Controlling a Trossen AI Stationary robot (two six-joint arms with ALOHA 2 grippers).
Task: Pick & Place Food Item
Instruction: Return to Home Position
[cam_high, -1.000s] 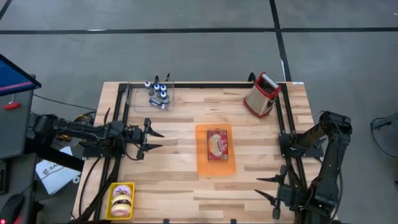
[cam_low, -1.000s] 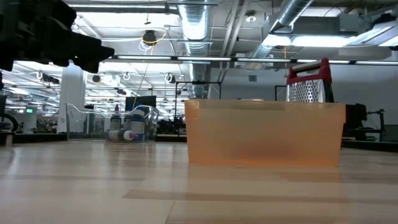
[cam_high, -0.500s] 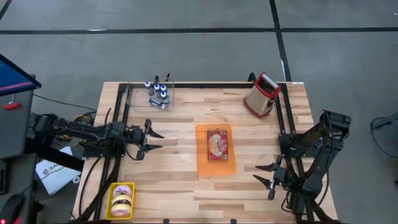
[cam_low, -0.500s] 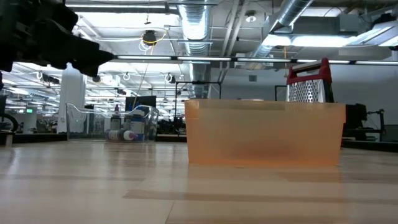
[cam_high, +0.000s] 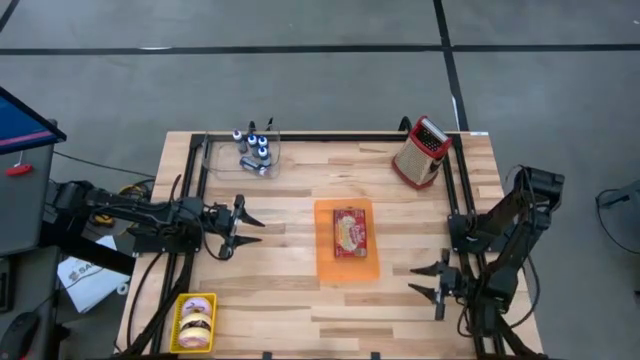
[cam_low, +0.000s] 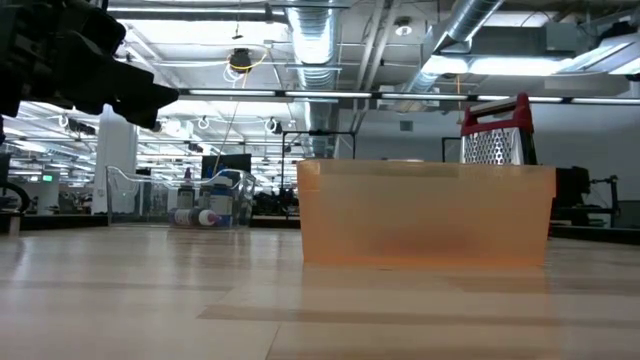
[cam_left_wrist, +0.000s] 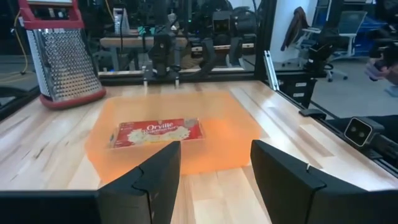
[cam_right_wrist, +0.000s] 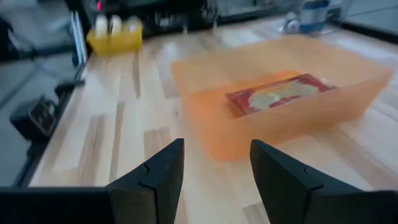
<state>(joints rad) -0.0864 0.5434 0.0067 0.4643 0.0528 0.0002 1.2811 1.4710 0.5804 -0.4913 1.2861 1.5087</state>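
- Popcorn bag (cam_high: 349, 232) lies flat on the floor of the orange bin (cam_high: 324, 262), mid-table, red-and-yellow face up.
- Low view: the bin's frosted wall hides the bag completely, so only the orange block shows.
- The bag's fine print is too small to read. Only "Orville" is legible, in the left wrist view.
- The bag's long axis runs from the table's far edge to its near edge, in line with the bin's long sides. The lettering reads upright from the left arm's side.
- Left gripper (cam_high: 258, 228) hangs above the table between the left rail and the bin. It points at the bin with its fingers spread and nothing between them.
- Right gripper (cam_high: 413, 279) is near the right rail, off the bin's near right corner. It points across the table, fingers apart and empty.
- Low view: the left arm shows as a dark mass at upper left, cut off by the frame.
- Transparent bin (cam_high: 225, 160) sits at the far left corner and holds small food coloring bottles (cam_high: 255, 148). Their number is hard to count.
- Box grater (cam_high: 421, 150) stands at the far right corner. In the low view its lower half is hidden behind the orange bin.
- Yellow tray (cam_high: 180, 322) sits at the near left corner and holds round pale items of unclear kind.
- Table (cam_high: 290, 180) is light wood planks with black frame rails, on a grey floor with dark lines.
- The room beyond has exposed ducts, pipes and strip lights.
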